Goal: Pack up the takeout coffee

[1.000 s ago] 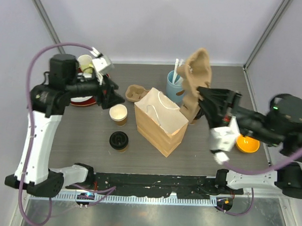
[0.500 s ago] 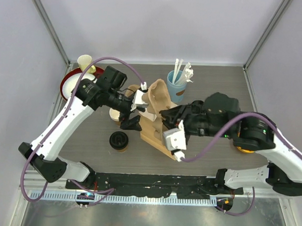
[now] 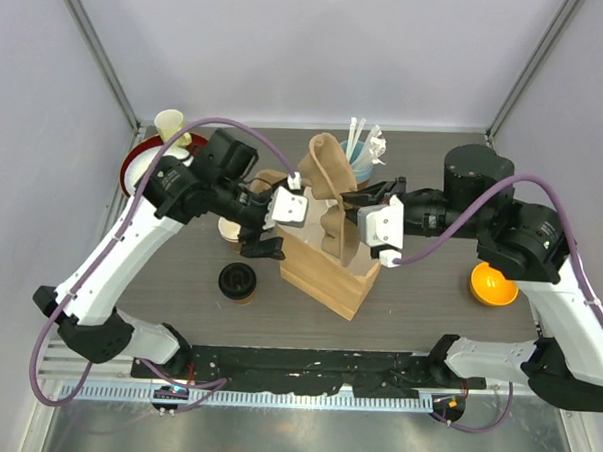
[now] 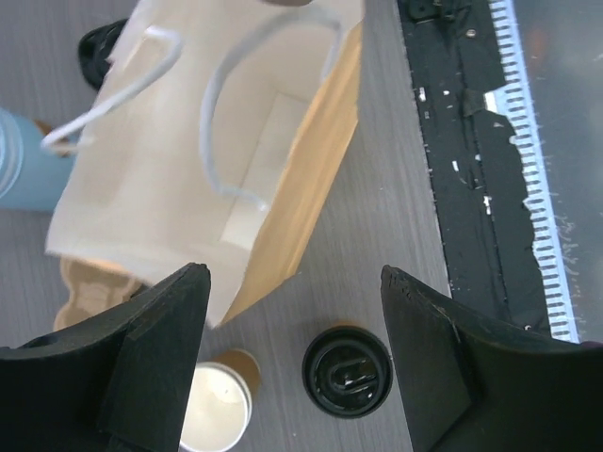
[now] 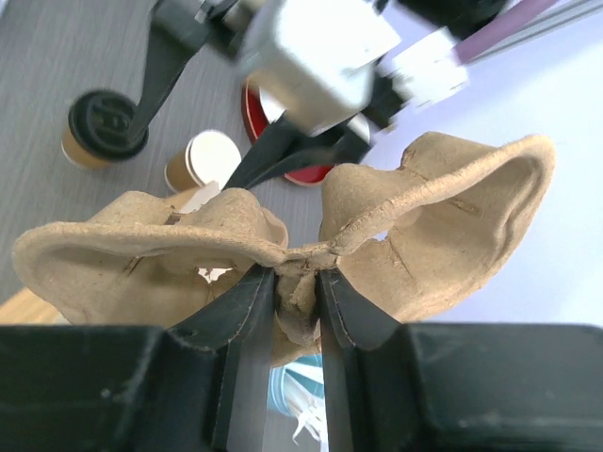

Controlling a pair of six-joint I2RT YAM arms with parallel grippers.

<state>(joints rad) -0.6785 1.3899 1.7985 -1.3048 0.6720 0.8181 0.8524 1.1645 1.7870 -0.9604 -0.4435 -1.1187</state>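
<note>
A brown paper bag (image 3: pixel 324 277) with white cord handles stands open at the middle of the table (image 3: pixel 428 302). The right claw (image 3: pixel 353 202) reaches in from 3 o'clock and hangs above the bag's far edge. Its jaws are pinched narrow on the central rib of a molded pulp cup carrier (image 5: pixel 424 235), which is held upright, its pockets spreading to either side of the fingers (image 5: pixel 247 301).

The left claw (image 4: pixel 294 282) hovers at the bag's 9 o'clock side with its jaws spread wide and nothing between them. Its wrist view looks down into the bag's mouth.

One lidded coffee cup (image 3: pixel 238 281), tan with a black sip lid, stands upright on the table at about 8 o'clock from the bag, near it but apart. A lidless paper cup (image 4: pixel 219 405) stands just beside it, toward 10 o'clock from the bag.

A blue cup of straws (image 3: pixel 361 161) is at 12 o'clock, an orange bowl (image 3: pixel 493 284) at 3 o'clock and a red plate (image 3: pixel 136 169) at 10 o'clock.
</note>
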